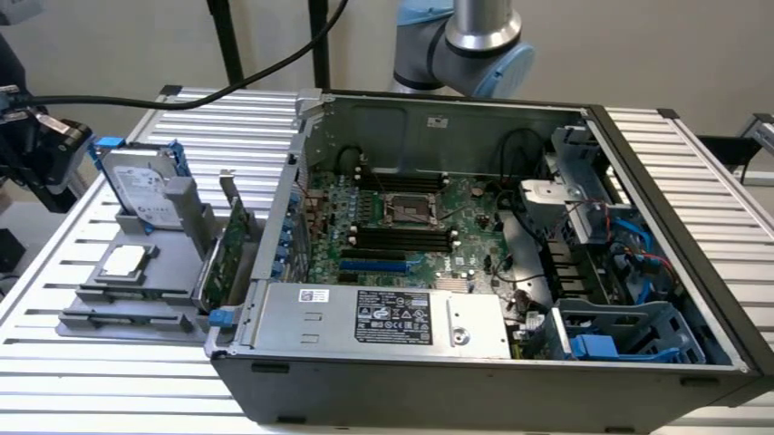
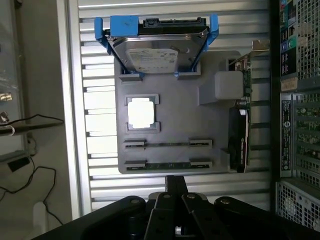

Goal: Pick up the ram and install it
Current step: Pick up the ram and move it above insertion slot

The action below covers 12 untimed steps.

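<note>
**A:** Wrist view: the gripper [image 2: 176, 182], fingers drawn together on nothing, hangs over the grey holder tray [image 2: 200, 130]. The ram [image 2: 167, 165] stands on edge along the tray's edge farthest from the hard drive [image 2: 155, 52].

**B:** It looks light and stiff but fragile. It is probably best pinched across both faces, mid-length, gently.

**A:** Obstacles?

**B:** The open computer case [image 1: 484, 381] flanks the tray. The expansion card [image 2: 239, 145] stands near one end of the ram. The processor [image 2: 141, 112] sits well clear.
</note>
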Each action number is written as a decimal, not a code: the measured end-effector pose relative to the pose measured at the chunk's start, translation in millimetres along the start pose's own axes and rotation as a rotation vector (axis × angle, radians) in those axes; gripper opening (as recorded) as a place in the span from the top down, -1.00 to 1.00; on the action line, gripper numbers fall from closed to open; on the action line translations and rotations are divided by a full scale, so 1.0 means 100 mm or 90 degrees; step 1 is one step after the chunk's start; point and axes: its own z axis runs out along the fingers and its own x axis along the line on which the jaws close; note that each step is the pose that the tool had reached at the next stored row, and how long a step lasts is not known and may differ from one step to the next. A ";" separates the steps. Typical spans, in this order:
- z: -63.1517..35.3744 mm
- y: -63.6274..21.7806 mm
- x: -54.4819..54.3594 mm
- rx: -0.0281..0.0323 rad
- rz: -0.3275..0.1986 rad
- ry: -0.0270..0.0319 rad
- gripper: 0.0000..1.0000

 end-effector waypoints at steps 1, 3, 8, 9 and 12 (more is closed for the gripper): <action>0.000 0.000 0.00 0.0001 0.000 0.0006 0.79; 0.000 0.000 0.00 0.0001 0.000 0.0007 0.79; 0.000 0.000 0.00 0.0001 0.000 0.0008 0.79; 0.000 0.000 0.00 0.0001 0.000 0.0008 0.79; 0.000 0.000 0.00 0.0000 -0.001 0.0009 0.79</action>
